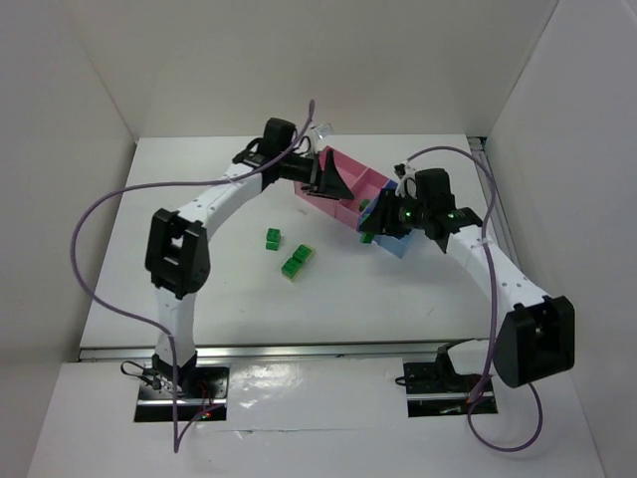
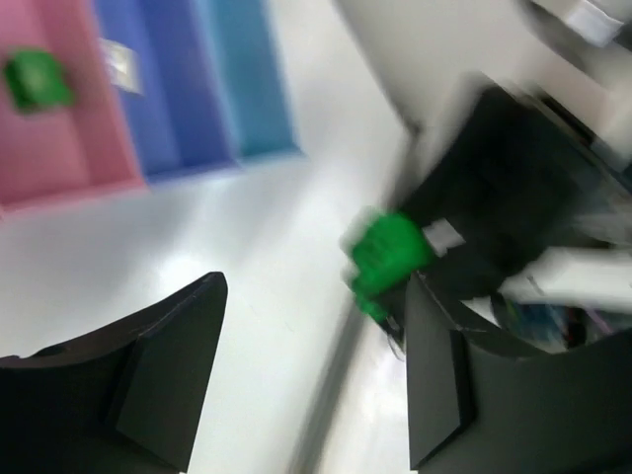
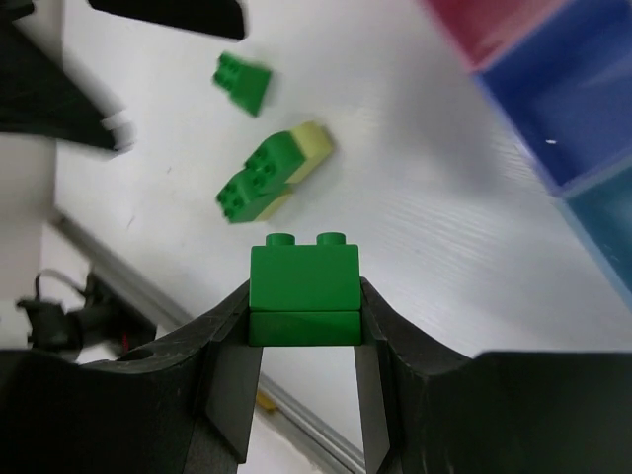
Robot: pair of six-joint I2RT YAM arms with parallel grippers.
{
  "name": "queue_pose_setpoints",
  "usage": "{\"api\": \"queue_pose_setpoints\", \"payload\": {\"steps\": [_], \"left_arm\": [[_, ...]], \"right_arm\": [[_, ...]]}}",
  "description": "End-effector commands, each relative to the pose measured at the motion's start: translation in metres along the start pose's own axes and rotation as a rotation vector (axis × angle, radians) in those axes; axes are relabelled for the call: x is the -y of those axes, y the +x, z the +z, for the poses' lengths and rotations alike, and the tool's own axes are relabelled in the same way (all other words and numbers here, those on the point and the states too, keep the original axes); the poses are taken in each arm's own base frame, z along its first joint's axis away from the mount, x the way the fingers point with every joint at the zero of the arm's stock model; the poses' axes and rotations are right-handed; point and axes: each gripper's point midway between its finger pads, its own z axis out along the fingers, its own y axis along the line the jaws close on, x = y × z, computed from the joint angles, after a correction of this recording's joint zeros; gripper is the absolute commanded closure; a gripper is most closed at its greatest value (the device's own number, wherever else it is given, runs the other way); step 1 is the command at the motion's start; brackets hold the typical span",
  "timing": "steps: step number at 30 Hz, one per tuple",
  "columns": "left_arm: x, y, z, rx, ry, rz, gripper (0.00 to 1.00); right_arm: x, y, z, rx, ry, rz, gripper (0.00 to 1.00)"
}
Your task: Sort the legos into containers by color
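Observation:
My right gripper [image 3: 304,308] is shut on a stack of two bright green legos [image 3: 304,286], held above the white table beside the containers. From above, that right gripper [image 1: 378,225] hangs by the blue tray [image 1: 400,246] with the green legos [image 1: 367,235] at its tip. My left gripper [image 1: 333,183] is over the pink tray [image 1: 346,169]; in the blurred left wrist view it [image 2: 316,370] stands open with nothing between its fingers. One green lego [image 2: 38,79] lies in the pink tray [image 2: 59,148]. Loose legos lie on the table: a green one [image 3: 242,81] and a green and pale yellow cluster [image 3: 272,178].
The trays sit in a joined row: pink [image 3: 494,25], dark blue [image 3: 573,99], light blue [image 3: 602,222]. White walls enclose the table on three sides. A purple cable [image 1: 100,214] loops off the left arm. A metal rail [image 1: 299,351] runs along the near edge.

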Motion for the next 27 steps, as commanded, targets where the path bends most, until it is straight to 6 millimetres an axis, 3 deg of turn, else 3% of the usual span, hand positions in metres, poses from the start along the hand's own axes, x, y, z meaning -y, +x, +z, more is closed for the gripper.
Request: {"api": "queue_pose_setpoints", "payload": {"steps": [1,4,9,12,18,27], "left_arm": [[0.049,0.023,-0.034,-0.042,0.367,0.156,0.22],[0.06,0.046,-0.039,-0.111,0.482,0.123,0.22],[0.069,0.059,-0.033,-0.173,0.523,0.155,0.22],[0.068,0.056,-0.031,-0.176,0.532,0.171,0.22],[0.069,0.056,-0.032,-0.182,0.554,0.179,0.26],[0.074,0.06,-0.026,-0.198,0.566,0.184,0.41]], "right_arm": [[-0.043,-0.018,-0.003,-0.019,-0.264,-0.142,0.91],[-0.058,-0.009,-0.004,-0.086,-0.38,-0.153,0.91],[-0.076,0.001,-0.012,-0.145,-0.532,-0.178,0.91],[-0.084,0.003,-0.017,-0.177,-0.603,-0.18,0.91],[-0.081,0.007,-0.014,-0.213,-0.608,-0.184,0.91],[-0.083,0.005,-0.015,-0.209,-0.609,-0.182,0.91]]}}
